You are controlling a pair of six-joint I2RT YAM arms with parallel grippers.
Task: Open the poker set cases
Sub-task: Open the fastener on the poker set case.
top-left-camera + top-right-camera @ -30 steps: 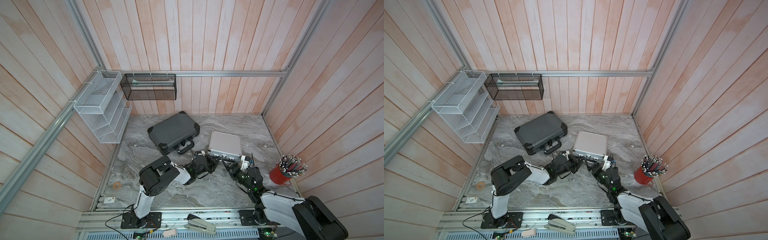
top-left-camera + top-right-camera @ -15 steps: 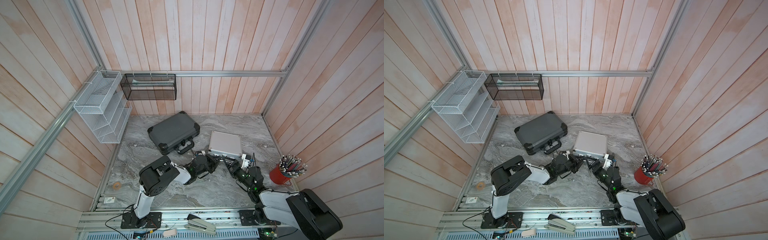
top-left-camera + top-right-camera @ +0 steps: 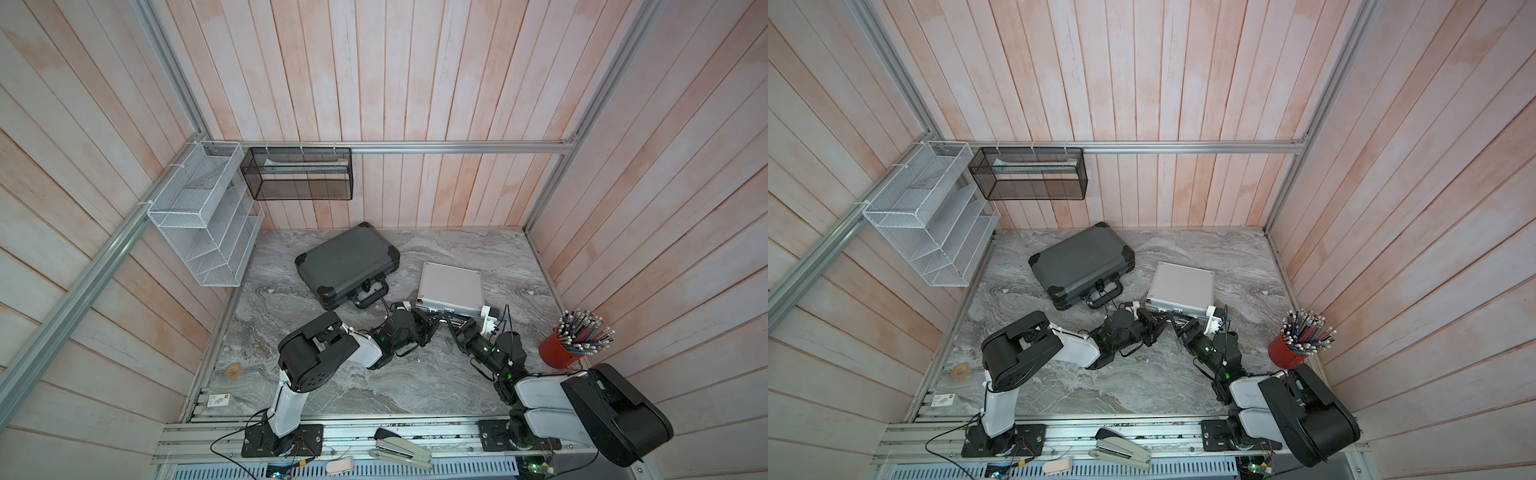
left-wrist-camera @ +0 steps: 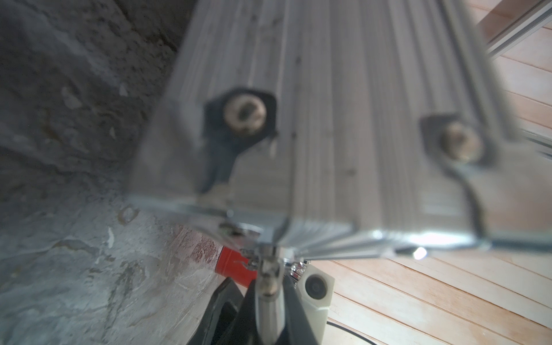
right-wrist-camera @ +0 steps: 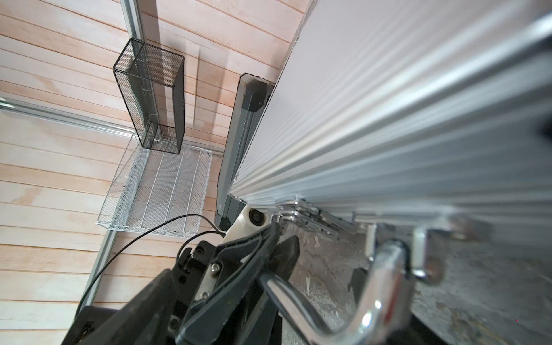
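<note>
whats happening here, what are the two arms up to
Both arms are working at the near edge of the silver case on the marble table. The left pincer is shut on the chrome handle of that case. The right pincer sits by the case's chrome handle, seemingly open. The silver case's lid is down, and the dark case beside it is closed and untouched.

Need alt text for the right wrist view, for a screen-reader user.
Close-up of the ribbed silver case, its chrome handle nearest the camera, with the left tool shut on the far part of the handle. Beyond it are the grey case, a black mesh basket and a white wire rack.
</note>
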